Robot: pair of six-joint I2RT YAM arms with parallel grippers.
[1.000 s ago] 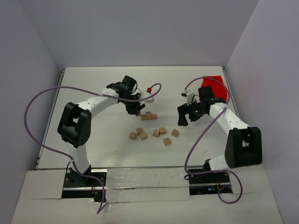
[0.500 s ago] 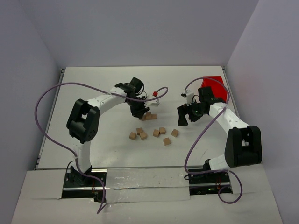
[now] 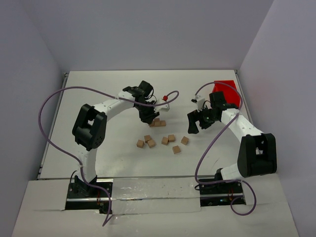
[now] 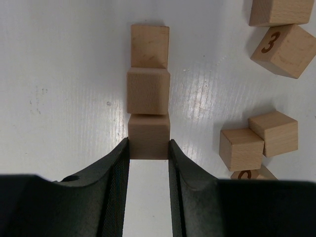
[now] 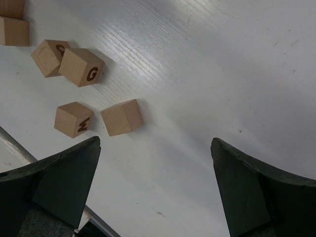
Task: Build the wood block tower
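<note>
Three plain wood blocks [image 4: 148, 91] in a touching row on the white table [image 4: 59, 74] with a second layer being built on top, left gripper [image 4: 148, 148] clamped on an upper block [image 4: 148, 129], loose cube marked "3" [image 4: 284, 49] nearby, another cube marked "G" [image 5: 82, 66], right gripper [image 5: 154, 148] spread wide, empty, above the table.

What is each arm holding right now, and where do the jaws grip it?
The left gripper clamps a wood block on top of a row of three, by its two opposite side faces. The right gripper is open, holding nothing.
</note>
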